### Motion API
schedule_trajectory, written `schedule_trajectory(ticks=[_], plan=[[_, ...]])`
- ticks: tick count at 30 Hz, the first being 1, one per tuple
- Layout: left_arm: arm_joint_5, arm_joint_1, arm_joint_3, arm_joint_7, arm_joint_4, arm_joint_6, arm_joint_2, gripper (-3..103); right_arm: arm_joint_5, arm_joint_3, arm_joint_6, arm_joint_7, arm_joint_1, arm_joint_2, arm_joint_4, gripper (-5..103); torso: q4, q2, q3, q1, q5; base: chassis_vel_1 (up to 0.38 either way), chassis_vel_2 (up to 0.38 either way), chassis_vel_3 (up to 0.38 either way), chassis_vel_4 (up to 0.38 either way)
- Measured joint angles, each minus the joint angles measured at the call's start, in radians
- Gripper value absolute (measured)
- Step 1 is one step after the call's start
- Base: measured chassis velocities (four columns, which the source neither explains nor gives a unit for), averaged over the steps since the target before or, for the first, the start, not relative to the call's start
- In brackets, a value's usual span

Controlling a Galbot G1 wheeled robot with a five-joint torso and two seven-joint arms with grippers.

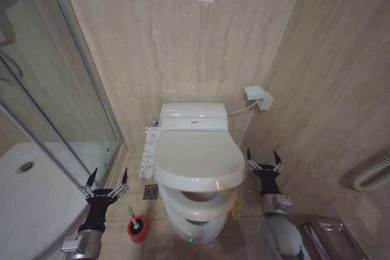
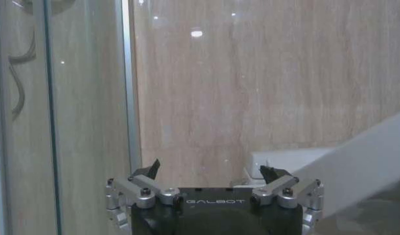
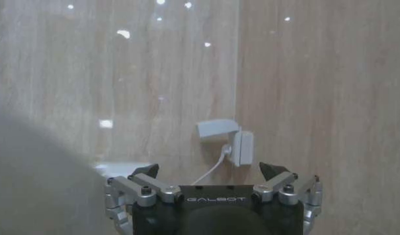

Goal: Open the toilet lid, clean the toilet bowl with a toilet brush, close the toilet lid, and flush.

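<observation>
Head view shows one toilet lid [image 1: 198, 156] partly raised, one toilet brush [image 1: 135, 223], and two wide-spread, empty grippers: left gripper [image 1: 106, 179], right gripper [image 1: 262, 158].

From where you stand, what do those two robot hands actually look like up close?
Both match. The left gripper and right gripper each have a black body lettered GALBOT, silver metal linkages with round bolts, and two dark pointed fingertips. Behind each sits a black wrist, then a rounded silver-grey arm segment.
</observation>
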Motion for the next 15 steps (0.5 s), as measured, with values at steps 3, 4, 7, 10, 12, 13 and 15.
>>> schedule_trajectory(ticks=[3, 4, 7, 10, 12, 13, 15], plan=[[0.000, 0.000, 0.000, 0.000, 0.000, 0.000, 0.000, 100, 0.006, 0.003, -0.009, 0.001, -0.014, 0.000, 0.023, 100, -0.0003, 0.000, 0.000, 0.000, 0.0000, 0.000, 0.000, 0.000, 0.000], [0.000, 0.000, 0.000, 0.000, 0.000, 0.000, 0.000, 100, 0.004, 0.003, -0.013, 0.006, -0.021, 0.000, 0.031, 100, -0.0003, 0.000, 0.000, 0.000, 0.0000, 0.000, 0.000, 0.000, 0.000], [0.000, 0.000, 0.000, 0.000, 0.000, 0.000, 0.000, 100, -0.013, 0.001, -0.021, 0.032, -0.036, 0.001, 0.039, 100, -0.0003, 0.000, 0.000, 0.000, 0.0000, 0.000, 0.000, 0.000, 0.000], [0.000, 0.000, 0.000, 0.000, 0.000, 0.000, 0.000, 100, -0.032, 0.001, -0.038, 0.041, -0.050, 0.001, 0.043, 100, -0.0004, 0.000, 0.000, 0.000, 0.0001, 0.000, 0.000, 0.000, 0.000], [0.000, 0.000, 0.000, 0.000, 0.000, 0.000, 0.000, 100, -0.038, 0.008, -0.065, 0.032, -0.061, 0.002, 0.057, 100, -0.0003, 0.000, 0.000, 0.000, 0.0001, 0.000, 0.000, 0.000, 0.000], [0.000, 0.000, 0.000, 0.000, 0.000, 0.000, 0.000, 100, -0.041, 0.015, -0.087, 0.011, -0.071, 0.001, 0.072, 100, -0.0003, 0.000, 0.000, 0.000, 0.0001, 0.000, 0.000, 0.000, 0.000], [0.000, 0.000, 0.000, 0.000, 0.000, 0.000, 0.000, 100, -0.050, 0.023, -0.105, -0.006, -0.079, 0.000, 0.083, 100, -0.0003, 0.000, 0.000, 0.000, 0.0001, 0.000, 0.000, 0.000, 0.000]])
